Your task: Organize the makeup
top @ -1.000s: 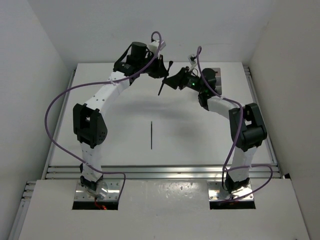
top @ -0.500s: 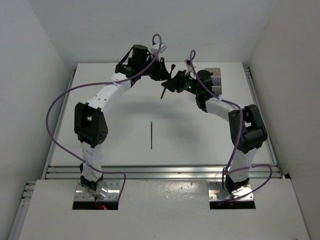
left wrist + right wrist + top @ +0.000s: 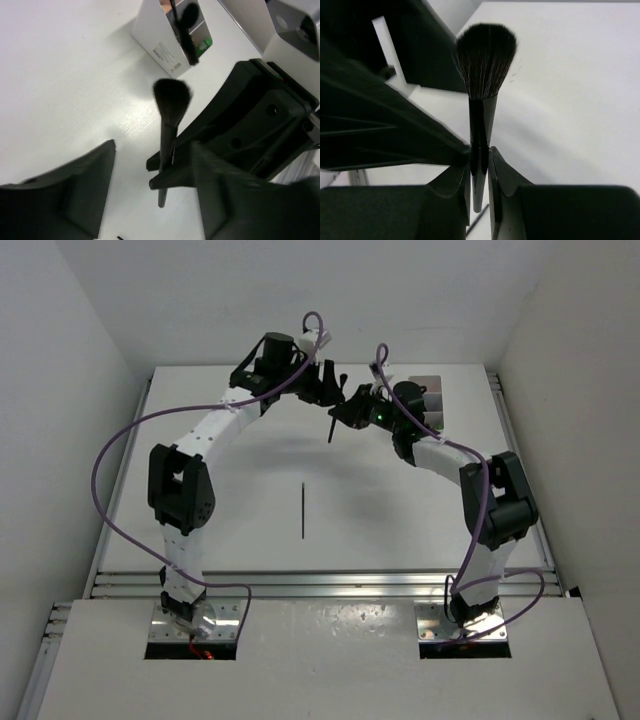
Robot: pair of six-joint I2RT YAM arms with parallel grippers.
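One thin black pencil (image 3: 302,510) lies alone on the near middle of the table (image 3: 220,530). Farther, above the far middle, the right gripper (image 3: 479,157) is clamped on the handle of a black brush (image 3: 481,115). The left gripper (image 3: 326,388) stands wide, with the brush between its fingers. The white box (image 3: 160,37) is at the far right.

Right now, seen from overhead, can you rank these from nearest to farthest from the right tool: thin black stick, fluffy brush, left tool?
1. fluffy brush: clamped in the right tool itself.
2. left tool: just beside it, on its left.
3. thin black stick: flat on the table, toward the near edge.
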